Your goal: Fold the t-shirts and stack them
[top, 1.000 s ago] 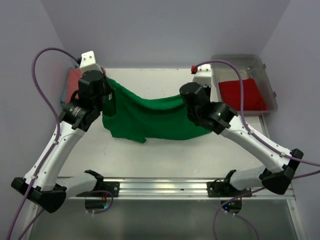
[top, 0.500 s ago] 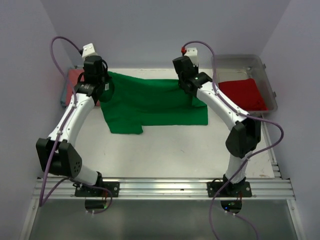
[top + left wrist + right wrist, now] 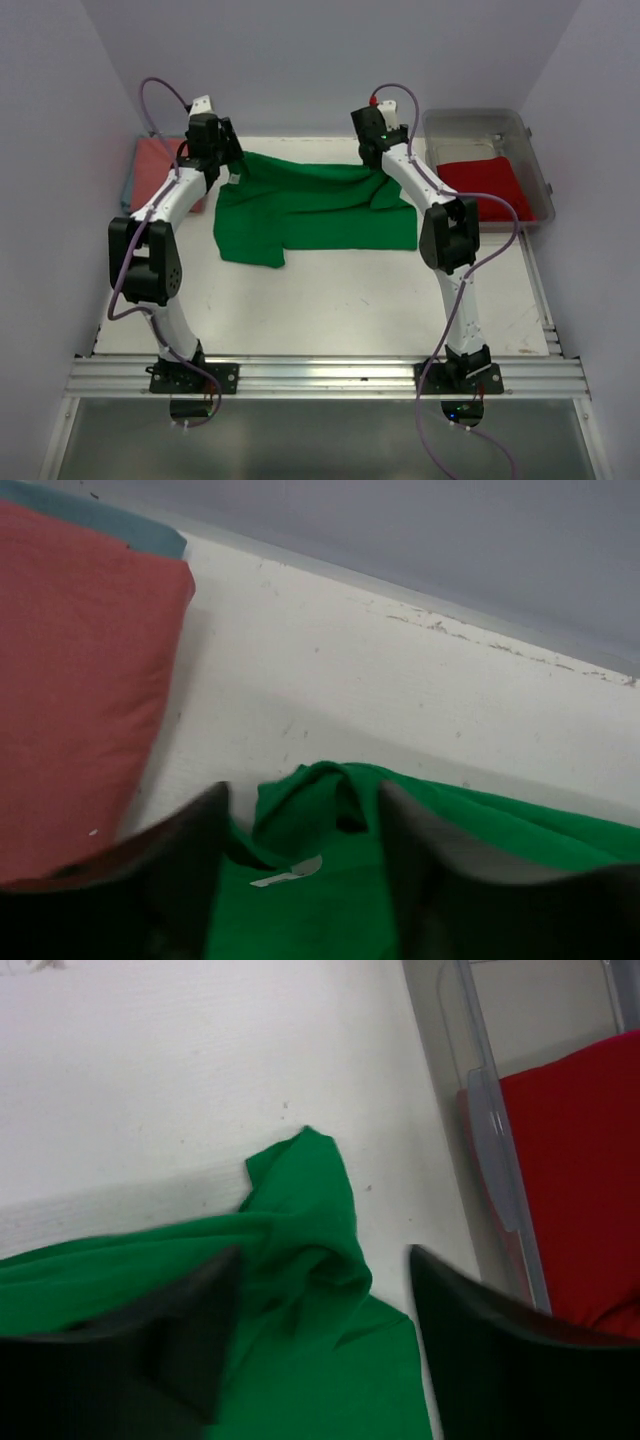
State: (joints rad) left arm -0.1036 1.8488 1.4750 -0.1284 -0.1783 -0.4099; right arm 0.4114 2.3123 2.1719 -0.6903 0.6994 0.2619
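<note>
The bright green t-shirt [image 3: 310, 212] lies spread on the white table [image 3: 330, 300], bunched along its far edge. My left gripper [image 3: 231, 166] hangs open over its far left corner. In the left wrist view the dark fingers [image 3: 175, 880] stand wide either side of a green fold [image 3: 310, 810] with a white label [image 3: 288, 872]. My right gripper [image 3: 378, 160] is open over the far right corner [image 3: 305, 1260], with nothing pinched. A salmon-pink t-shirt [image 3: 152, 165] lies folded at the far left. A red t-shirt [image 3: 485, 187] lies in the bin.
The clear plastic bin [image 3: 520, 125] stands at the far right, its rim [image 3: 492, 1150] close to my right fingers. A teal layer [image 3: 110, 518] shows under the pink t-shirt [image 3: 70, 700]. The back wall runs just beyond both grippers.
Both arms carried the green t-shirt from mid-air to the far side and laid it down with its far edge bunched. Both grippers, shut on its corners before, have opened and let go.
</note>
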